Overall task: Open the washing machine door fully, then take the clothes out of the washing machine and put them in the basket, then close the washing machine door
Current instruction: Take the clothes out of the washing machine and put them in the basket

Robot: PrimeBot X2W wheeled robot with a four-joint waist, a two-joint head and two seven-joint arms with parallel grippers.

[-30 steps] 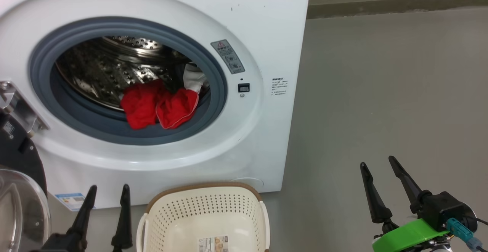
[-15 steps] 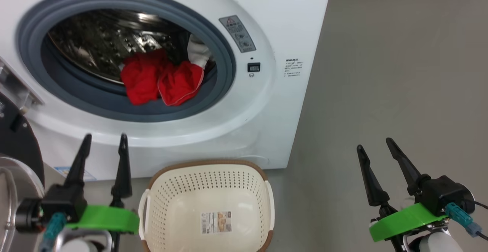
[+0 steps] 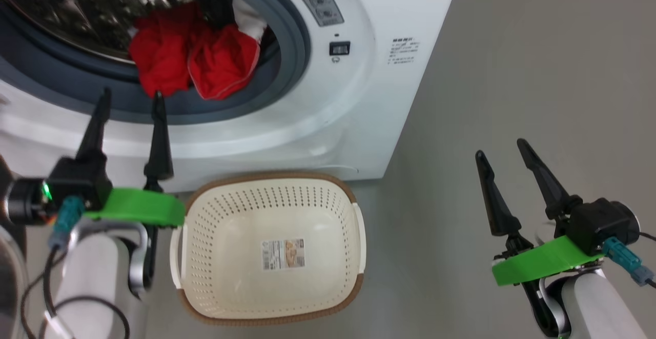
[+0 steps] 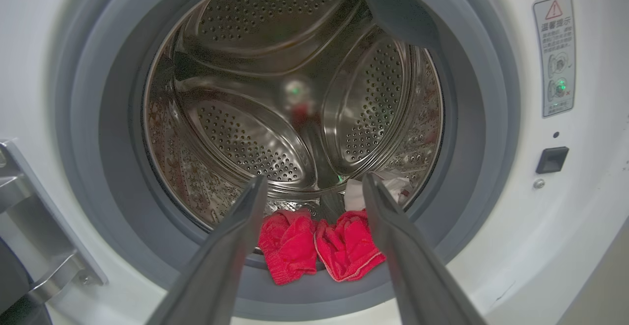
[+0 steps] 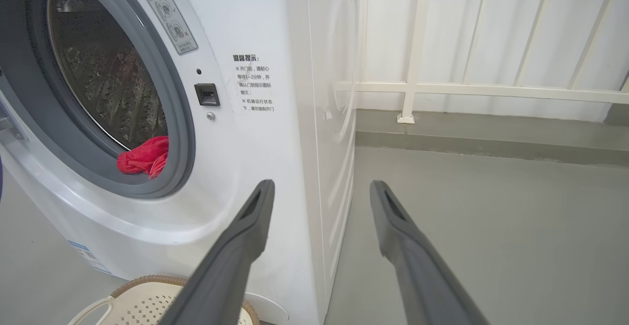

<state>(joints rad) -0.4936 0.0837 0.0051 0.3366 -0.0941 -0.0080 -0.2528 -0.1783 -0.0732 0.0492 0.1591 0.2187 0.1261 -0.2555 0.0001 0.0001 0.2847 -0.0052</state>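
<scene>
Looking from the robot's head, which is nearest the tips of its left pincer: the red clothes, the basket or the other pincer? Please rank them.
1. The clothes: just ahead of the left pincer, in the washing machine's mouth.
2. The basket: on the floor, lower and to its right.
3. The right pincer: far across, on the right side.
</scene>
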